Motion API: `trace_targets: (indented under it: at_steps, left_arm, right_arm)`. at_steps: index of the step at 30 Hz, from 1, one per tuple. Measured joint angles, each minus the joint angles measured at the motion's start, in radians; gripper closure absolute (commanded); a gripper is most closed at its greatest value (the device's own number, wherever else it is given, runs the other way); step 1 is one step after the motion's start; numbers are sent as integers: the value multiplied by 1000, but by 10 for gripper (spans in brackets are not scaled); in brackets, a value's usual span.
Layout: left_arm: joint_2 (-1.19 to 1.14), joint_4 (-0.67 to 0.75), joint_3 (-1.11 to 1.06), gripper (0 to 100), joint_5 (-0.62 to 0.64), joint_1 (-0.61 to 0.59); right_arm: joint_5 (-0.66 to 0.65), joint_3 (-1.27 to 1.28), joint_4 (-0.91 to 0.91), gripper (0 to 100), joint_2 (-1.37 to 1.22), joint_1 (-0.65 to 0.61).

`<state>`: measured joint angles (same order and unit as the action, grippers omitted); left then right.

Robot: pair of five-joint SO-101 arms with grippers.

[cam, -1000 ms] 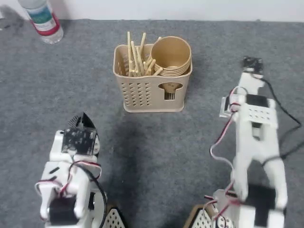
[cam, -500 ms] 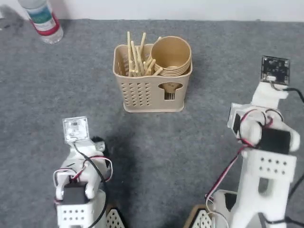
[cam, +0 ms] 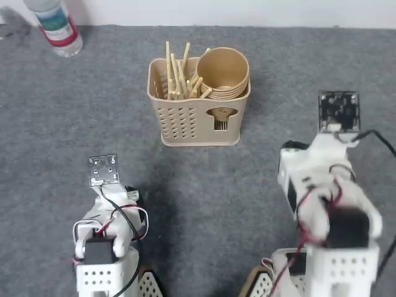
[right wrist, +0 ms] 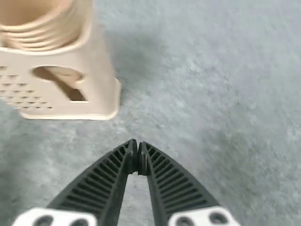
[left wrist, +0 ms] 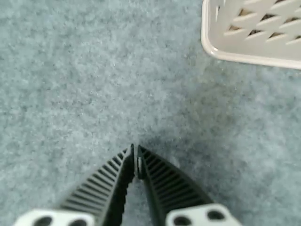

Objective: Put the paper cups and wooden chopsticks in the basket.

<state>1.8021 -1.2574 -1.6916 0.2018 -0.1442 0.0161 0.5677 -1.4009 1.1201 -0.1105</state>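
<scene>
A beige perforated basket [cam: 198, 120] stands on the grey carpet at the centre back. Inside it sit stacked paper cups [cam: 223, 71] on the right and several wooden chopsticks [cam: 179, 71] on the left. The left arm [cam: 105, 241] is folded back at the front left; its gripper [left wrist: 136, 157] is shut over bare carpet, with the basket's corner [left wrist: 254, 33] farther off. The right arm [cam: 325, 204] is pulled back at the front right; its gripper [right wrist: 137, 153] is shut with nothing in it, short of the basket [right wrist: 61, 80] and the cups [right wrist: 42, 23].
A plastic water bottle [cam: 54, 21] with a red label stands at the back left corner. Grey carpet [cam: 204, 185] stretches open between the basket and the two arm bases. A pale wall edge runs along the back.
The left arm has come down and the right arm has risen, their wrist cameras still pointing down at the carpet. The basket, cups and chopsticks have not moved.
</scene>
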Motion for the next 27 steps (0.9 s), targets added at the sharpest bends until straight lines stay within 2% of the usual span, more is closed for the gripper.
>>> trace_targets:
  at_steps: [6,11,19,27]
  left_arm:
    - [0,0,0,986,0,0]
    - [0,0,0,986,0,0]
    - [0,0,0,986,0,0]
    - [0,0,0,986,0,0]
  right_arm:
    - [0,-2,-35,985,209,-84]
    - [0,32,-61,905,304,-107]
    - [0,272,-64,890,442,-104]
    - [0,578,23,890,687,-107]
